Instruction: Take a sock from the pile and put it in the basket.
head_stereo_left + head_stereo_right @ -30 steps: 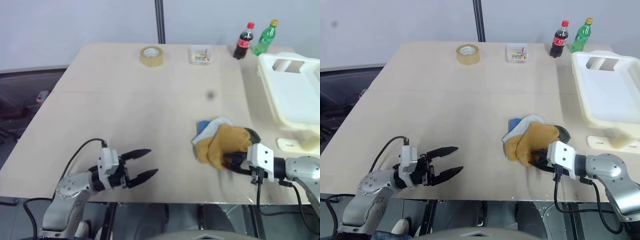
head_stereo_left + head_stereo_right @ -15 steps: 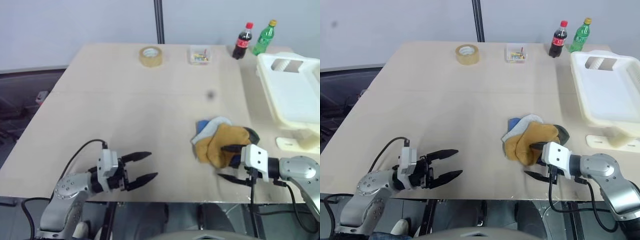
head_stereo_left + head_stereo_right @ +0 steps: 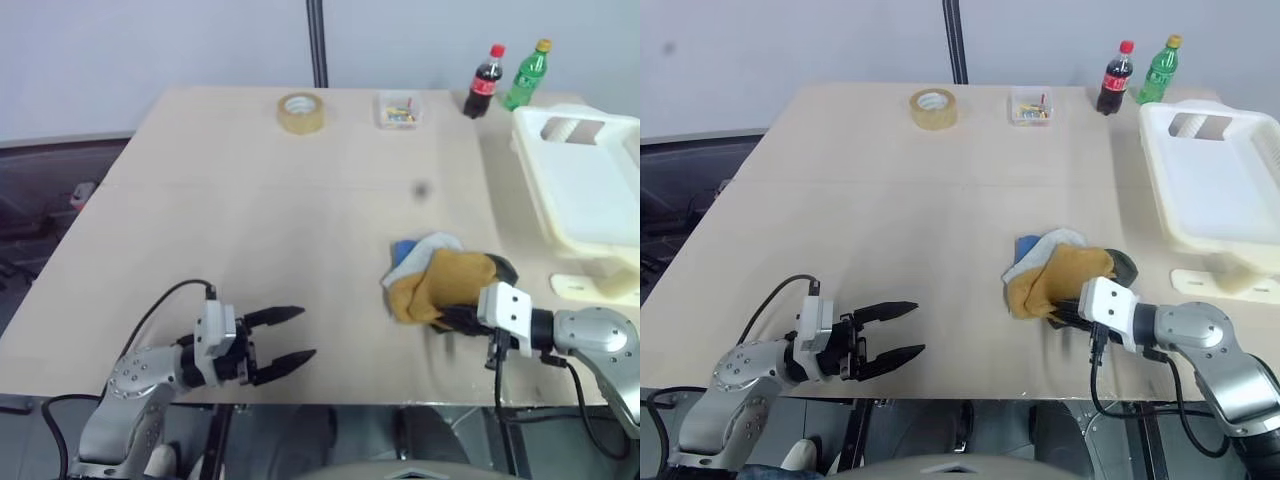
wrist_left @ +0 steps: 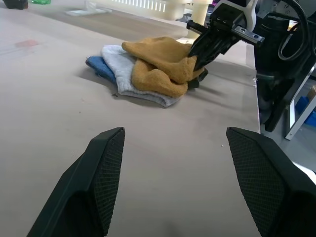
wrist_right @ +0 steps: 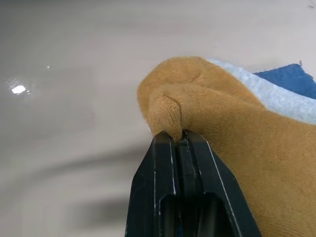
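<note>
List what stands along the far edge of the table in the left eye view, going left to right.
Tape roll → small clear box of colored bits → cola bottle with red cap → green bottle with yellow cap.

Soft, even light falls from overhead, bright but not harsh. The pale table point(image 3: 250, 200) looks slightly washed out in the head views, with faint short shadows under the sock pile point(image 3: 440, 285) and the left gripper point(image 3: 290, 335). In the right wrist view a small glare spot shines on the tabletop, whose near part smears with blur, while the yellow sock point(image 5: 222, 113) stays sharp.
</note>
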Tool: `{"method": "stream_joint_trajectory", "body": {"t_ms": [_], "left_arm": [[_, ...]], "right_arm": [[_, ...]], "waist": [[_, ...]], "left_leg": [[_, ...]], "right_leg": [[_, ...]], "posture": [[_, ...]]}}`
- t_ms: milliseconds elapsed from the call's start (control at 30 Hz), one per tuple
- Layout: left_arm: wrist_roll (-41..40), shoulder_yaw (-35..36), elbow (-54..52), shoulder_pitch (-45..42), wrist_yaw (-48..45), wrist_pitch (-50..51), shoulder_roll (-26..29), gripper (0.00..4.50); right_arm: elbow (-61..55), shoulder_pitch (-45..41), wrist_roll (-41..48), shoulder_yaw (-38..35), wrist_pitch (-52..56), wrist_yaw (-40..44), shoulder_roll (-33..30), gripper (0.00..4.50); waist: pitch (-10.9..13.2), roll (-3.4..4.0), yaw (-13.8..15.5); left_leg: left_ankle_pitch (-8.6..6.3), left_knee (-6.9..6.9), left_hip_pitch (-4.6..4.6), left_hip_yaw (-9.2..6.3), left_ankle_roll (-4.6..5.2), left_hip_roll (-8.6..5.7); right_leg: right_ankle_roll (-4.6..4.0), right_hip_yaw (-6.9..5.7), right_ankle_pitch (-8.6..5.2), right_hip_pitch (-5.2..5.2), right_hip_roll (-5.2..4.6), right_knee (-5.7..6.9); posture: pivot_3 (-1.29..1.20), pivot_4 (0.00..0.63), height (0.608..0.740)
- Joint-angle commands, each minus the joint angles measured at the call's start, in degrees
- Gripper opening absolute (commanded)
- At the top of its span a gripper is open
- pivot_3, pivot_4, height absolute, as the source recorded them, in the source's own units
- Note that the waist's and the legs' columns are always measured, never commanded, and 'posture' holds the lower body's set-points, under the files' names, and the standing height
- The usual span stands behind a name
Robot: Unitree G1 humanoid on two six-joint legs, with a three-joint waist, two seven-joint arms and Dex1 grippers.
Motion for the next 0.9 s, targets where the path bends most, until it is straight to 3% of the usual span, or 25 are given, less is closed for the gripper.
{"method": "stream_joint_trajectory", "body": {"t_ms": [33,333,467,633,733,867,900], "left_arm": [[-0.91,0.55,-1.72,-0.34,-0.21,-0.77,-0.08,3.49],[-1.07,0.39,-1.57,-0.89,-0.15,-0.48,-0.21,3.49],[-1.46,1.22,-2.44,0.08,0.37,-0.31,-0.15,3.49],[-1.5,2.98,-3.92,3.12,1.52,-0.61,-0.07,3.49],[-1.51,3.99,-5.43,5.51,2.54,-0.8,-0.31,3.49],[-1.7,4.83,-7.37,7.91,3.76,-0.8,-0.55,3.49],[-1.83,5.18,-7.82,8.5,4.14,-0.73,-0.63,3.49]], "right_arm": [[-4.08,-3.77,3.43,-1.33,3.42,-2.0,1.65,0.05],[-0.39,-22.61,2.8,9.03,16.87,-8.73,13.08,0.05],[10.25,-32.87,-2.75,18.57,20.78,-11.54,21.66,0.05],[18.07,-38.08,-4.98,24.48,22.33,-12.42,30.78,0.05],[20.02,-40.15,-5.31,26.51,23.52,-13.58,36.36,0.93],[20.33,-41.49,-4.82,25.06,24.8,-14.38,39.18,2.79],[19.67,-41.95,-4.46,24.0,24.88,-13.44,37.94,2.79]], "waist": [[0.02,-0.01,-0.31],[0.12,-0.07,-1.0],[0.15,-0.05,-0.99],[0.18,0.0,-1.06],[0.18,0.0,-1.05],[0.19,0.02,-1.02],[0.19,0.03,-0.98]], "left_leg": [[0.0,0.0,0.0,0.0,0.0,0.0],[0.02,0.0,-0.16,0.0,-0.03,0.03],[0.06,0.01,-0.19,-0.03,-0.1,0.02],[0.06,-0.03,-0.28,-0.1,-0.11,0.03],[0.1,0.0,-0.71,-0.1,-0.17,-0.02],[0.12,0.0,-0.75,-0.17,-0.2,-0.02],[0.13,0.0,-0.74,-0.17,-0.22,-0.03]], "right_leg": [[0.0,0.0,0.0,0.0,0.0,0.01],[-0.01,0.07,0.0,-0.29,0.06,0.17],[-0.01,0.03,0.01,-0.33,0.06,0.18],[-0.04,-0.04,0.0,-0.4,0.05,0.18],[-0.02,-0.05,0.01,-0.82,-0.03,0.23],[-0.03,-0.1,0.01,-0.84,-0.04,0.25],[-0.03,-0.1,0.01,-0.84,-0.04,0.26]], "posture": [[0.0,0.15,0.74],[0.0,0.15,0.74],[0.0,0.15,0.74],[0.0,0.15,0.74],[0.0,0.15,0.74],[0.0,0.15,0.74],[0.0,0.15,0.74]]}}
